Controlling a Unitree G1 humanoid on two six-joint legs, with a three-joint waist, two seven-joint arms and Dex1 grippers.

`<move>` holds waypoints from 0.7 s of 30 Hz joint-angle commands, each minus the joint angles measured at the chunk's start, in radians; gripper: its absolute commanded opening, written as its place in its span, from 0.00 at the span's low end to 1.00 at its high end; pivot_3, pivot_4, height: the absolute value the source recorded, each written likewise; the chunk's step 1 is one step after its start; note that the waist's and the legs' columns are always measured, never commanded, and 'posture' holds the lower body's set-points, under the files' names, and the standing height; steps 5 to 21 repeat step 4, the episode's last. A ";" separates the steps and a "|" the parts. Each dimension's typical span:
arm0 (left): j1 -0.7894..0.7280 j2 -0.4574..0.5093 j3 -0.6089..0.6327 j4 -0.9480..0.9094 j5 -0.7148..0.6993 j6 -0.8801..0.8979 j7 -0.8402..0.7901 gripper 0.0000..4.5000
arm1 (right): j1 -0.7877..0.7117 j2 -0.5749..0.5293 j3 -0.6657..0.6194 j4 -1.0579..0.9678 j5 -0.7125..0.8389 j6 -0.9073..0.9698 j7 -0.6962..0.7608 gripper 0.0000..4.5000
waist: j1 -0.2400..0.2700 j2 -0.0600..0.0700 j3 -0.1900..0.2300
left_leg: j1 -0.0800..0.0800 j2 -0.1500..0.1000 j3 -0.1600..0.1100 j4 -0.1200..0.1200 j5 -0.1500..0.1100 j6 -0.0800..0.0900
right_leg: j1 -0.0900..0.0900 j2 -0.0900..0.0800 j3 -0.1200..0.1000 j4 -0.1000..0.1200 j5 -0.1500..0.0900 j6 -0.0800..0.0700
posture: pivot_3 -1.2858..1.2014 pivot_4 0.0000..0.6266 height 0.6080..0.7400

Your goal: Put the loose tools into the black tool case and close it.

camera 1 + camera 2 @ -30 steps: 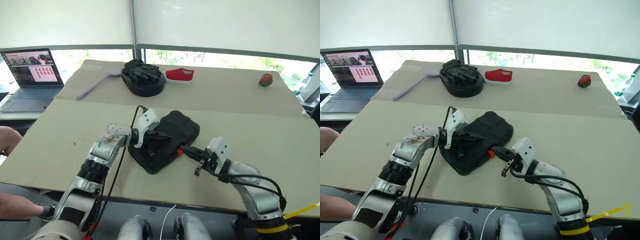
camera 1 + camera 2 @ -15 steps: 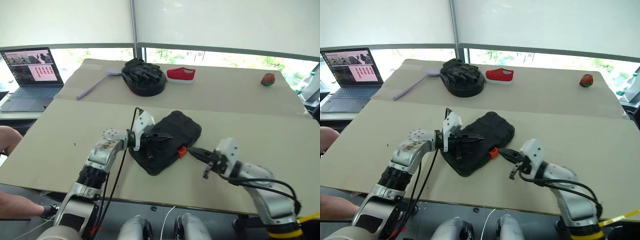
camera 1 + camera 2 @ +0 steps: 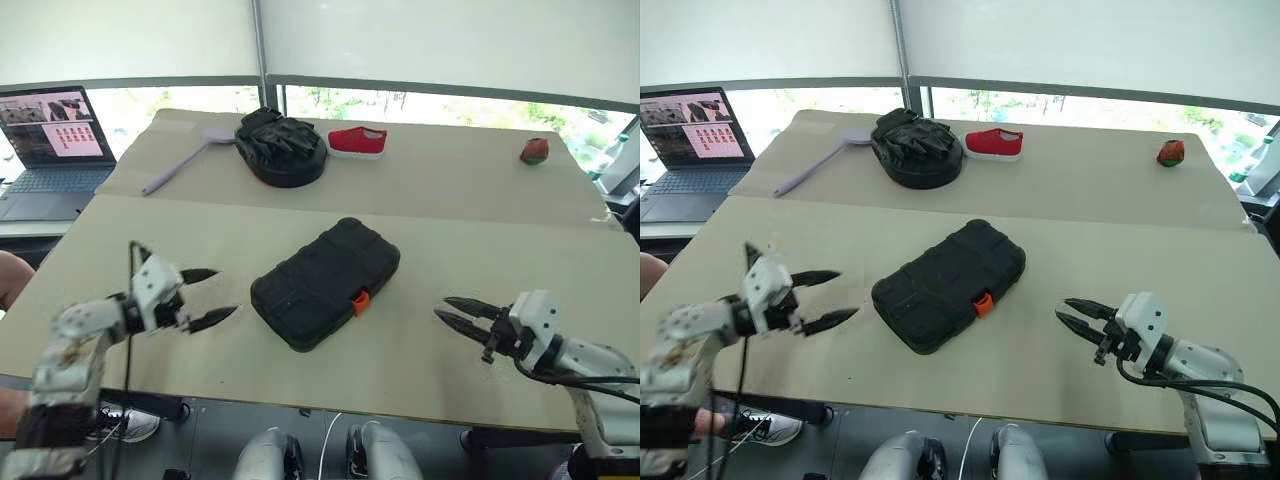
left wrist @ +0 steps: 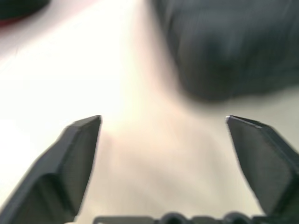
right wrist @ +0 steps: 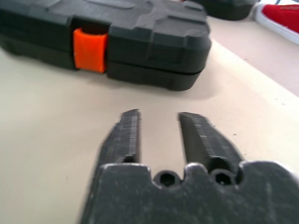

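Note:
The black tool case [image 3: 325, 282] lies closed in the middle of the near table, its orange latch [image 3: 361, 301] on the edge facing me. The loose tools are out of view. My left gripper [image 3: 222, 292] hovers to the left of the case, apart from it, with its fingers spread wide and nothing between them. In the left wrist view the case [image 4: 233, 46] is a dark blur beyond the left gripper [image 4: 163, 122]. My right gripper [image 3: 442, 307] is to the right of the case, clear of it and open a little. The right wrist view has the right gripper [image 5: 159, 115] pointing toward the latch [image 5: 88, 49].
On the far table sit a round black padded mitt [image 3: 281, 148], a red shoe [image 3: 358, 141], a long lilac utensil [image 3: 180, 163] and a small red-and-green object [image 3: 534, 150]. A laptop [image 3: 42, 140] stands at the far left. A person's leg [image 3: 8, 275] shows at the left edge.
Both grippers pulled away from the case, the left one far to the left and the right one to the right. Both opened from shut. The case stays closed in place.

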 commanded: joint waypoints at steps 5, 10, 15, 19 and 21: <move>0.055 -0.034 0.073 -0.025 0.025 -0.072 0.153 1.00 | -0.005 -0.017 0.006 0.115 -0.060 -0.172 0.045 0.92 | 0.016 0.000 0.001 | 0.000 0.000 -0.001 0.000 -0.001 0.000 | -0.001 -0.002 -0.003 -0.001 -0.001 -0.002 | 0.52 0.24 1.00; 0.055 -0.034 0.073 -0.025 0.025 -0.072 0.153 1.00 | -0.005 -0.017 0.006 0.115 -0.060 -0.172 0.045 0.92 | 0.016 0.000 0.001 | 0.000 0.000 -0.001 0.000 -0.001 0.000 | -0.001 -0.002 -0.003 -0.001 -0.001 -0.002 | 0.52 0.24 1.00; 0.055 -0.034 0.073 -0.025 0.025 -0.072 0.153 1.00 | -0.005 -0.017 0.006 0.115 -0.060 -0.172 0.045 0.92 | 0.016 0.000 0.001 | 0.000 0.000 -0.001 0.000 -0.001 0.000 | -0.001 -0.002 -0.003 -0.001 -0.001 -0.002 | 0.52 0.24 1.00; 0.055 -0.034 0.073 -0.025 0.025 -0.072 0.153 1.00 | -0.005 -0.017 0.006 0.115 -0.060 -0.172 0.045 0.92 | 0.016 0.000 0.001 | 0.000 0.000 -0.001 0.000 -0.001 0.000 | -0.001 -0.002 -0.003 -0.001 -0.001 -0.002 | 0.52 0.24 1.00; 0.055 -0.034 0.073 -0.025 0.025 -0.072 0.153 1.00 | -0.005 -0.017 0.006 0.115 -0.060 -0.172 0.045 0.92 | 0.016 0.000 0.001 | 0.000 0.000 -0.001 0.000 -0.001 0.000 | -0.001 -0.002 -0.003 -0.001 -0.001 -0.002 | 0.52 0.24 1.00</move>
